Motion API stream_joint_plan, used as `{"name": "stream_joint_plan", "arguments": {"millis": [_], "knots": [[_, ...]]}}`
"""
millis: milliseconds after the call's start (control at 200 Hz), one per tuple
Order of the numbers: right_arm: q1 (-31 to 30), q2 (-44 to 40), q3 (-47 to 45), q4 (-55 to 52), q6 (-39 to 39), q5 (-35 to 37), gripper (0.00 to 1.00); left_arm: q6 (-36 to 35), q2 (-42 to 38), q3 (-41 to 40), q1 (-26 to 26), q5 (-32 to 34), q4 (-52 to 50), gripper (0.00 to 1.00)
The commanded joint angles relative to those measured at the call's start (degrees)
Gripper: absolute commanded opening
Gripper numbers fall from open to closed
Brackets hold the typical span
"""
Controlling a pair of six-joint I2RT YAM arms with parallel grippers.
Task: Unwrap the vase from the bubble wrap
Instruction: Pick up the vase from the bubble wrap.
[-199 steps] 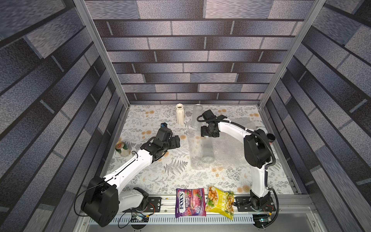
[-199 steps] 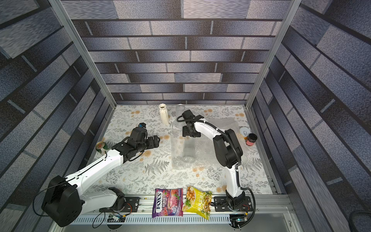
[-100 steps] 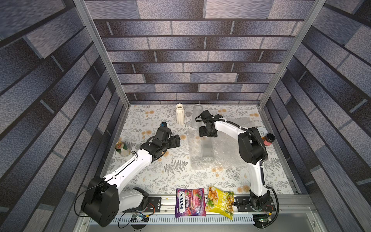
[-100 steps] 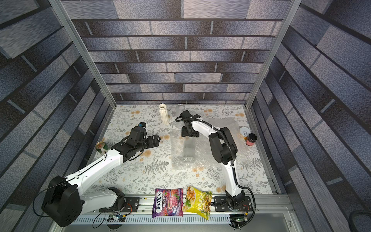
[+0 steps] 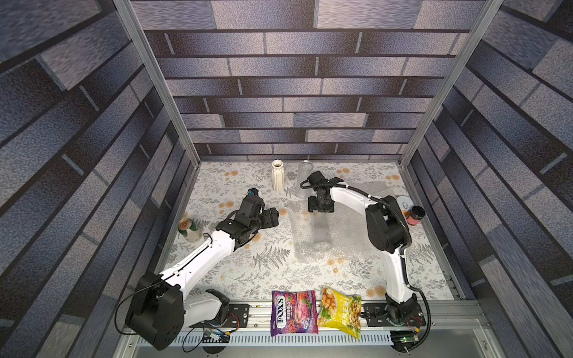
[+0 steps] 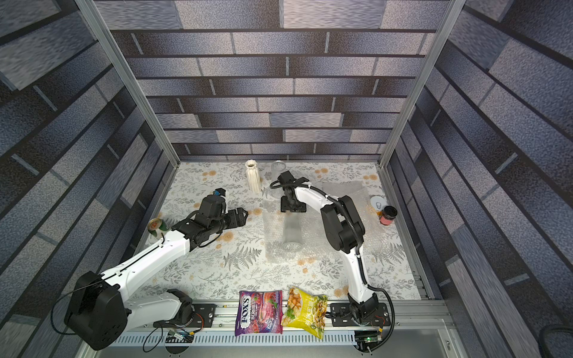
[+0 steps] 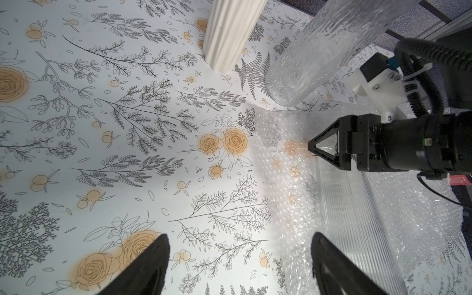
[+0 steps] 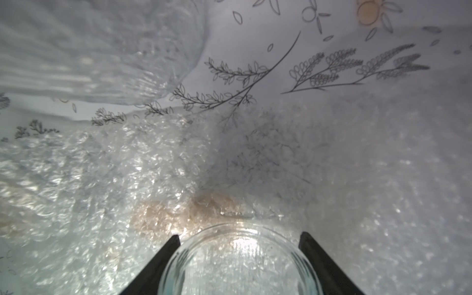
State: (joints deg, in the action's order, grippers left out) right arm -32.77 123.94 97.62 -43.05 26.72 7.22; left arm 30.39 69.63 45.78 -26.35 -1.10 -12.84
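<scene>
Vase [image 5: 321, 231]: ribbed glass cylinder lying on bubble wrap [image 5: 298, 227]
Right end effector [image 8: 238, 236]: straddling its rim, grip unclear
Left end effector [image 7: 240, 237]: gaping, empty

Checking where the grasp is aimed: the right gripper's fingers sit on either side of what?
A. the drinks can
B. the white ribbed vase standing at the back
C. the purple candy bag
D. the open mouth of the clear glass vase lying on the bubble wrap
D: in the right wrist view the right gripper has a finger on each side of the round rim of the clear glass vase, which lies on the spread bubble wrap.
</scene>
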Motion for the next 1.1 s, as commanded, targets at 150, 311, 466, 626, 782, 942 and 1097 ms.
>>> {"name": "stream_joint_plan", "arguments": {"millis": [150, 311, 466, 626, 782, 942, 1097], "knots": [[-0.6, -9.9, -2.9, 1.1, -1.2, -0.1, 0.46, 0.0, 0.4, -0.8, 0.3, -1.1, 0.6, 0.87], [-1.0, -13.0, -5.3, 2.5, -1.6, -0.1, 0.46, 0.2, 0.4, -0.7, 0.2, -1.4, 0.6, 0.87], [-1.7, -16.2, -8.3, 4.3, -2.2, 0.0, 0.46, 0.4, 0.3, -0.6, 0.1, -1.5, 0.4, 0.87], [-2.6, -20.1, -11.0, 5.4, -3.0, -0.4, 0.46, 0.5, 0.2, -0.5, -0.1, -1.4, 0.1, 0.87], [-3.6, -25.0, -15.0, 6.8, -3.6, -1.0, 0.45, 0.7, 0.3, -0.2, -0.1, -1.4, -0.7, 0.87], [-4.3, -30.9, -19.8, 8.5, -4.2, -1.4, 0.45, 0.9, 0.1, -0.1, -0.3, -1.0, -1.3, 0.87], [-5.0, -36.6, -25.8, 12.0, -4.8, -3.2, 0.43, 1.1, 0.1, 0.4, -0.5, -1.0, -1.7, 0.87]]}}
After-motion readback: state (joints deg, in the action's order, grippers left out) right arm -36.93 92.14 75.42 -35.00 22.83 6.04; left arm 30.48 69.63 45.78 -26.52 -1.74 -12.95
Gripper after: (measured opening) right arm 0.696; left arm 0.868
